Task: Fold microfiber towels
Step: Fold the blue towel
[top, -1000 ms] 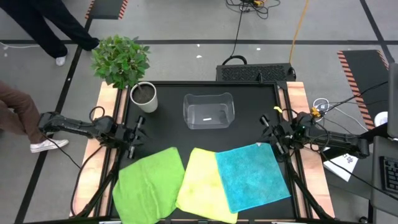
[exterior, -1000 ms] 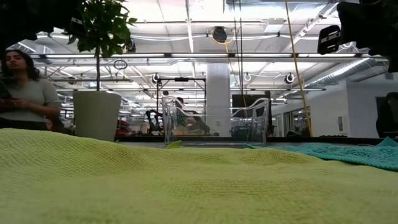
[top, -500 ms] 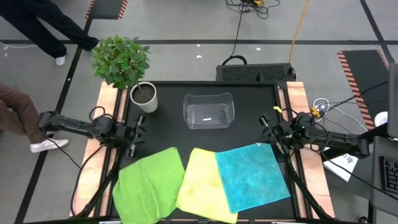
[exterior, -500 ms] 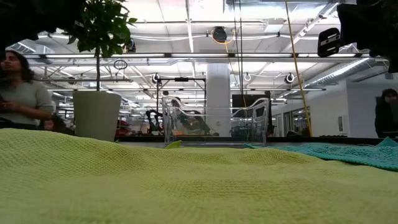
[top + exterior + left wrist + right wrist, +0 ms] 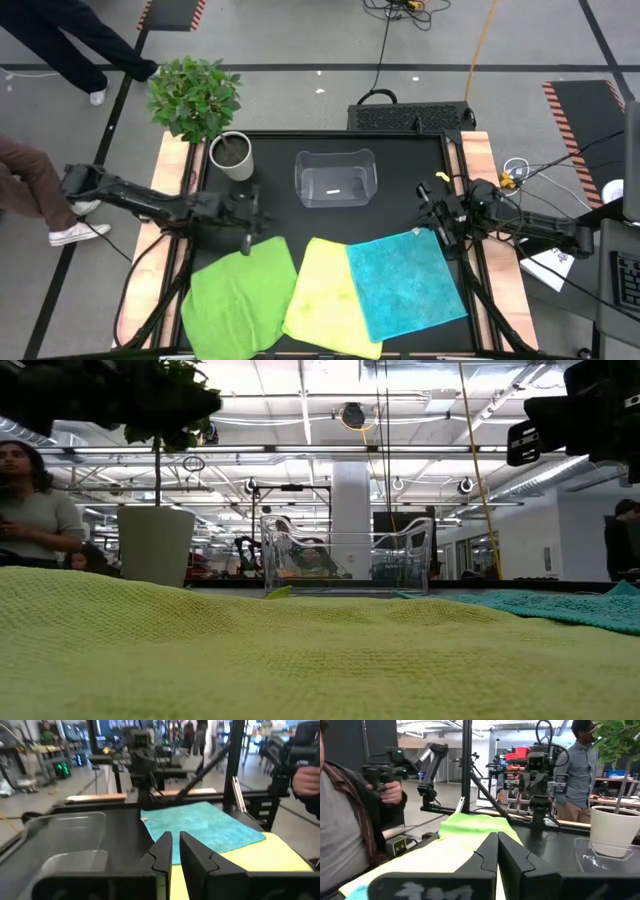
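While reaching inward, left tool (image 5: 247,218) above green towel (image 5: 238,295), nearly closed

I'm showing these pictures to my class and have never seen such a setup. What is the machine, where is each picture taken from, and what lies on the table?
Two robot arms work at a black table. One picture looks down from above, one looks level across the tabletop, and two come from cameras on the arms' wrists. Three towels lie flat side by side: a bright green towel, a pale yellow towel and a turquoise towel. Behind them stand a clear plastic bin and a potted plant. The left gripper hovers over the green towel's corner; the right gripper, shut, holds nothing.
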You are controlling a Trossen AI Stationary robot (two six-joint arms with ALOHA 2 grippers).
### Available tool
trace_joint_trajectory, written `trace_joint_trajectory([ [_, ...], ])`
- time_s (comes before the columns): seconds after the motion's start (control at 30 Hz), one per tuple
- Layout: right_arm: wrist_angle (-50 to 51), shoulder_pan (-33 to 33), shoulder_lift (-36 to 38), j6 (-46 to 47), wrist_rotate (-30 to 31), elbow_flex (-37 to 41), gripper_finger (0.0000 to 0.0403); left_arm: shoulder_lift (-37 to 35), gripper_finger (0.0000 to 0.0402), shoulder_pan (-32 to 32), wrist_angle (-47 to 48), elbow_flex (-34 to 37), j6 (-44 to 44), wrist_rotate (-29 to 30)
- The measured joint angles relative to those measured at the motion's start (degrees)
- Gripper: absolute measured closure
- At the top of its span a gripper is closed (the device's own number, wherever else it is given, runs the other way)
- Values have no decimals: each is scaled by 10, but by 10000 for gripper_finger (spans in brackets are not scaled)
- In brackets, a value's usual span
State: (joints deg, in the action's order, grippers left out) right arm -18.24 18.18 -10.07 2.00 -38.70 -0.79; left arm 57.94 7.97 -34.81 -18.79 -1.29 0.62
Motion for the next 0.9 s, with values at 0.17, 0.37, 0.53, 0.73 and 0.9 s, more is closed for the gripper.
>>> trace_joint_trajectory([
  [0.17,1,5,0,-1,-1,0,403,137,364,2,-31,-75,2,-42],
  [0.37,1,5,0,19,-4,0,403,232,364,21,-89,-144,-16,-119],
  [0.53,6,5,0,32,-5,0,403,256,364,48,-139,-171,5,-197],
  [0.73,8,5,0,33,-5,0,403,303,364,92,-141,-198,27,-170],
  [0.9,6,5,0,35,-5,0,403,381,364,111,-133,-237,45,-166],
])
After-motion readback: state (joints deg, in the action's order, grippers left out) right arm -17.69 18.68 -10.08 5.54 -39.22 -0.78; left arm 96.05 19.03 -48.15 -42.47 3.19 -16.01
